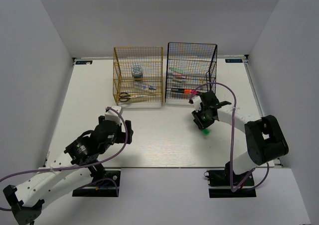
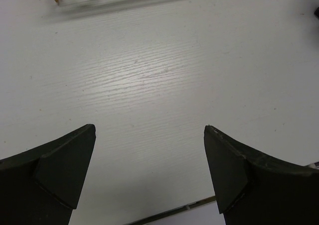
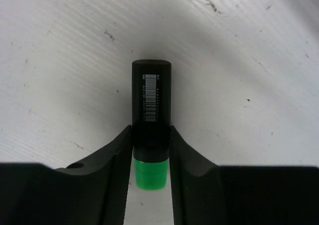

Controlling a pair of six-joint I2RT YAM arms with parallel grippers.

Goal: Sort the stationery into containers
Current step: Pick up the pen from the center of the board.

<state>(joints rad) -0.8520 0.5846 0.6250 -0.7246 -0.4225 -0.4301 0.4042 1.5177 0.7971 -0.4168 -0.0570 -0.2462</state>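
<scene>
My right gripper [image 1: 203, 124] is shut on a black-bodied highlighter with a green cap [image 1: 205, 131], low over the table in front of the black wire rack [image 1: 192, 51]. In the right wrist view the fingers [image 3: 117, 153] clamp the highlighter [image 3: 151, 93] near its cap; I cannot tell whether it touches the table. My left gripper [image 1: 124, 130] is open and empty, in front of the gold-yellow rack [image 1: 119, 56]. In the left wrist view the left gripper [image 2: 149, 130] has only bare table between its jaws.
The gold rack holds the tape roll [image 1: 137, 71], a clear tube [image 1: 144, 86] and black-handled scissors [image 1: 130, 96]. The black rack holds several highlighters [image 1: 182, 91]. White walls close in the table on the left, right and back.
</scene>
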